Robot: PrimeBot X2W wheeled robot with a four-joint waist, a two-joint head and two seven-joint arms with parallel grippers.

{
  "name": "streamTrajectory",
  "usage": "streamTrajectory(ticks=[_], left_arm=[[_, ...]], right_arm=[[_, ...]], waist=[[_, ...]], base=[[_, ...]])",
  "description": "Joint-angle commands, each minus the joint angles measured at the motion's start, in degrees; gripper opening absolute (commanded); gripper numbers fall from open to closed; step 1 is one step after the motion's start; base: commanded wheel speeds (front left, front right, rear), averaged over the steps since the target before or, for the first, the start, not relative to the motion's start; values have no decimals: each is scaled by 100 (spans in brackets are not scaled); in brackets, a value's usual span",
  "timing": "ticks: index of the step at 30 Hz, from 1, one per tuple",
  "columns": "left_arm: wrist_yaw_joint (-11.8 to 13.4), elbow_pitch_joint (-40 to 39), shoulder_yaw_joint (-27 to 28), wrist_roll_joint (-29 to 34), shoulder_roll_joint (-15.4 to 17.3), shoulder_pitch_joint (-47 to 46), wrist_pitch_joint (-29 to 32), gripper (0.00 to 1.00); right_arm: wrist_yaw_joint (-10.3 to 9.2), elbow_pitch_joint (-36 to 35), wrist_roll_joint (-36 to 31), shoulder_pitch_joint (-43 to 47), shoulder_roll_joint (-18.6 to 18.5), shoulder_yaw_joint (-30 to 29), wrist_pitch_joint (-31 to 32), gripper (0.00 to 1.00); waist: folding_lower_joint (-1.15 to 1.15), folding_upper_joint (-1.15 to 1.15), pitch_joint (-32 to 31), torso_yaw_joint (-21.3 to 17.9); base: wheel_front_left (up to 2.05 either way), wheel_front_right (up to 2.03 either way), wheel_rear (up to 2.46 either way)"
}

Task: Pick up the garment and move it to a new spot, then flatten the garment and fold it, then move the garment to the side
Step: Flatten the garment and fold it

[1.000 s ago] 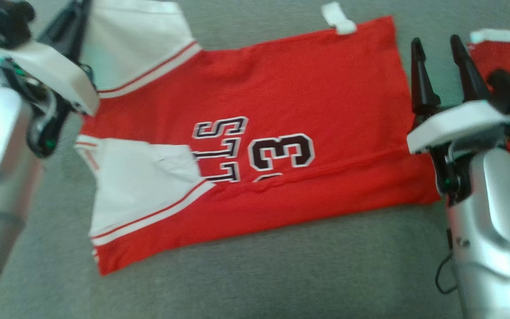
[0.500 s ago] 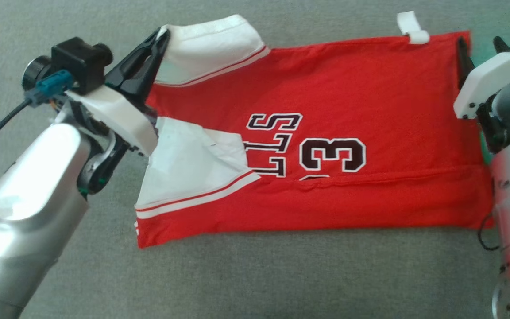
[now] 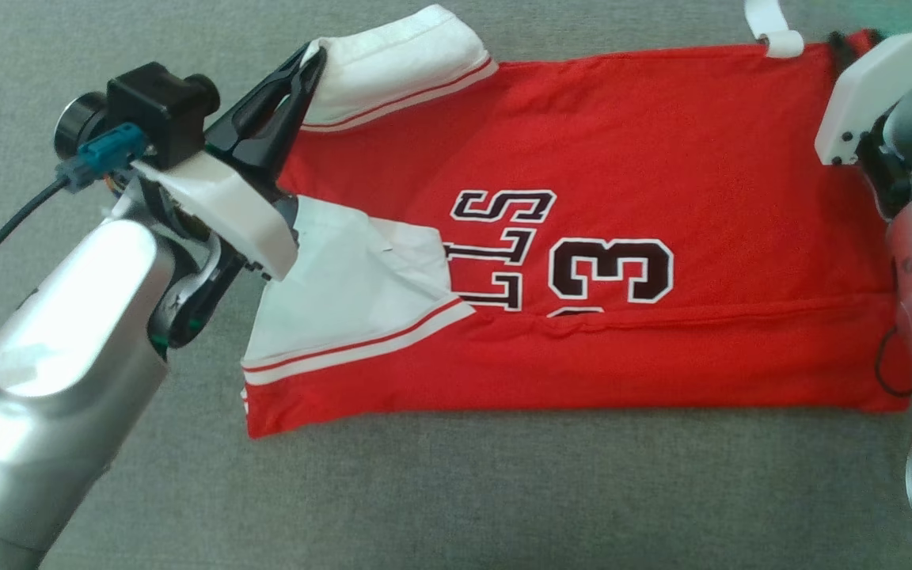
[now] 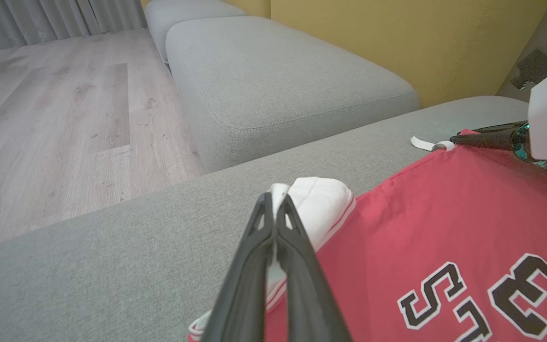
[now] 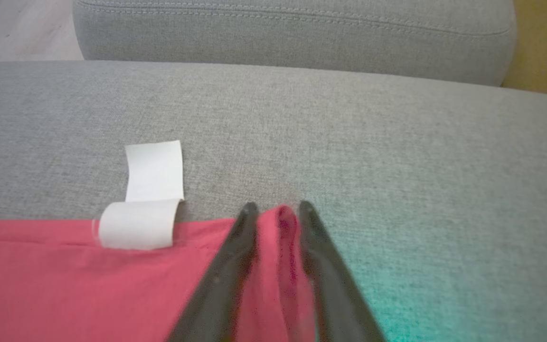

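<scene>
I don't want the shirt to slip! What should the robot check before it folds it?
1. Left end effector shut on far sleeve: ok.
2. Right end effector firm on jersey corner: cannot tell; cloth sits between its parted tips.
3. Both sit at the same far edge: ok.
4. Near sleeve folded in: ok.
5. Tag tucked in: not ok, it sticks out onto the couch.

You have a red garment (image 3: 662,158), its sleeves (image 3: 400,55) white with thin red-and-white stripe trim. Lettering (image 3: 610,269) black, outlined white. Tag (image 3: 773,32) at its edge white. Cushion (image 3: 503,491) under it grey, fine weave. Your left wrist view gives a mustard-yellow wall (image 4: 397,38) and pale wood-grain floor (image 4: 64,95). Left gripper (image 3: 313,57) black, housing (image 3: 218,214) white, forearm (image 3: 60,348) silver.
</scene>
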Motion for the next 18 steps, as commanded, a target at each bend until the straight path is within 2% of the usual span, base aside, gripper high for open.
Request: streamTrajectory(ticks=[1,7,12,18], left_arm=[[45,-72,274,30,251,-257,-12,0],[125,247,413,26,348,-336,-127,0],[153,587,557,80,461,-595,-254,0],[135,1152,585,432,573,-1213,-507,0]], right_arm=[[-5,-76,13,-88,8,90,-123,0],[-5,-5,439,-303,97,223,-580,0],[-5,-74,1044,-459,160,586,-926,0],[-5,-337,1793,-633,115,1020,-1259,0]], waist=[[-1,0,-48,-52],[-1,0,-172,-210],[-1,0,-208,-373],[-1,0,-120,-527]], base=[[0,0,0],[0,0,0],[0,0,0],[0,0,0]])
